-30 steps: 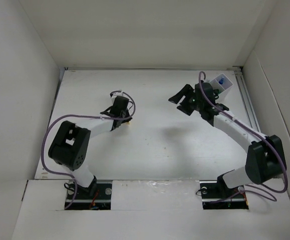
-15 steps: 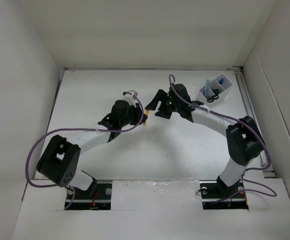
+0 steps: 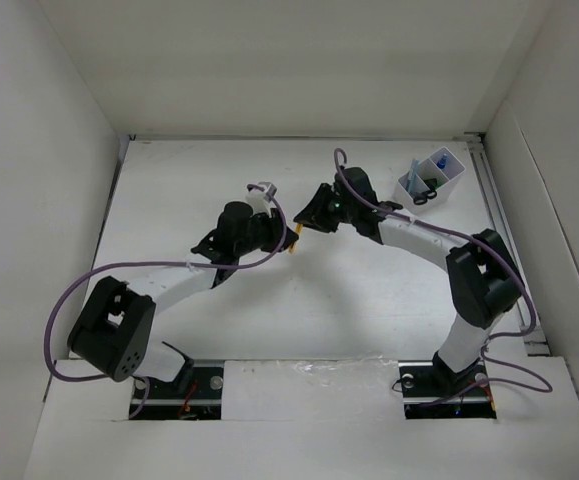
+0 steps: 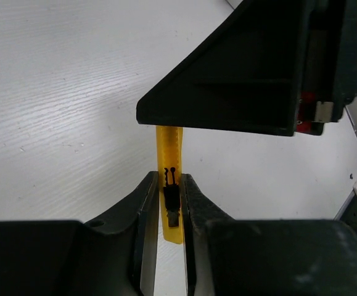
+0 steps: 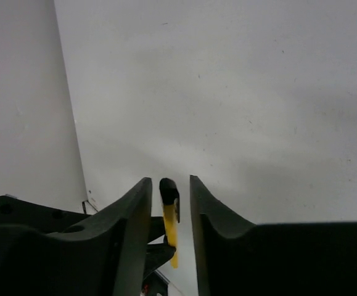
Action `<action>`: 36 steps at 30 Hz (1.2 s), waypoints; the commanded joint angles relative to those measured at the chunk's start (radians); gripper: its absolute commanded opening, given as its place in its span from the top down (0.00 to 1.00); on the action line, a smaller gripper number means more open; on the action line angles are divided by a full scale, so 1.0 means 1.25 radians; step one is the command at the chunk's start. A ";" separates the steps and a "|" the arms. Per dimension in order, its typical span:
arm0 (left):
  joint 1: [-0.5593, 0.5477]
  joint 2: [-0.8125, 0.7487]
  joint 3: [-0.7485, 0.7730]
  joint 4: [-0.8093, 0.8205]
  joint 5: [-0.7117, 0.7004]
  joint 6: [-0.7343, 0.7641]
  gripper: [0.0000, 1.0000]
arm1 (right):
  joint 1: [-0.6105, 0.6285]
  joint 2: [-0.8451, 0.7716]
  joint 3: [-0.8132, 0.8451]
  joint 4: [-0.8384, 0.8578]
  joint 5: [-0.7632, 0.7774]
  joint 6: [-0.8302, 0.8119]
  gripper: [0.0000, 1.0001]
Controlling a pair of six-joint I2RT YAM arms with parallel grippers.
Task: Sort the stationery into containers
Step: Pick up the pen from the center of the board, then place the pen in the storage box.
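Note:
A thin yellow box cutter with a black end hangs above the mid-table, and my left gripper (image 3: 283, 233) is shut on it. In the left wrist view the box cutter (image 4: 169, 185) sits pinched between the two fingers of that gripper (image 4: 168, 180). My right gripper (image 3: 306, 221) faces it from the right. Its jaws straddle the box cutter's black end (image 5: 169, 189), open, with a small gap on each side of the right gripper (image 5: 169, 183). The white container (image 3: 458, 172) stands at the back right, holding a blue-capped bottle (image 3: 416, 171) and black-handled scissors (image 3: 424, 196).
White walls close in the table on the left, back and right. A metal rail (image 3: 499, 215) runs along the right edge beside the container. Purple cables loop over both arms.
The right arm swung left from the container to the box cutter and its jaws narrowed round the black end. The left arm carried the box cutter rightwards toward it.

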State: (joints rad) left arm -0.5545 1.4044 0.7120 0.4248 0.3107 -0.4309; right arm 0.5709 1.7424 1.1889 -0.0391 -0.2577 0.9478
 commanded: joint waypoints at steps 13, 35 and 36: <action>0.002 -0.126 -0.037 0.064 0.042 0.029 0.01 | -0.033 -0.052 0.040 0.017 0.078 0.023 1.00; 0.002 -0.291 -0.102 0.038 0.007 0.022 0.00 | -0.246 -0.131 0.251 -0.246 0.788 -0.065 1.00; 0.002 -0.291 -0.102 0.038 0.007 0.022 0.00 | -0.253 -0.120 0.261 -0.255 0.804 -0.065 1.00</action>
State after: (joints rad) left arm -0.5529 1.0721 0.5949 0.4503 0.3099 -0.4080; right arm 0.2726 1.5517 1.4582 -0.2955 0.5877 0.8928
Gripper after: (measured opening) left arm 0.997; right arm 0.185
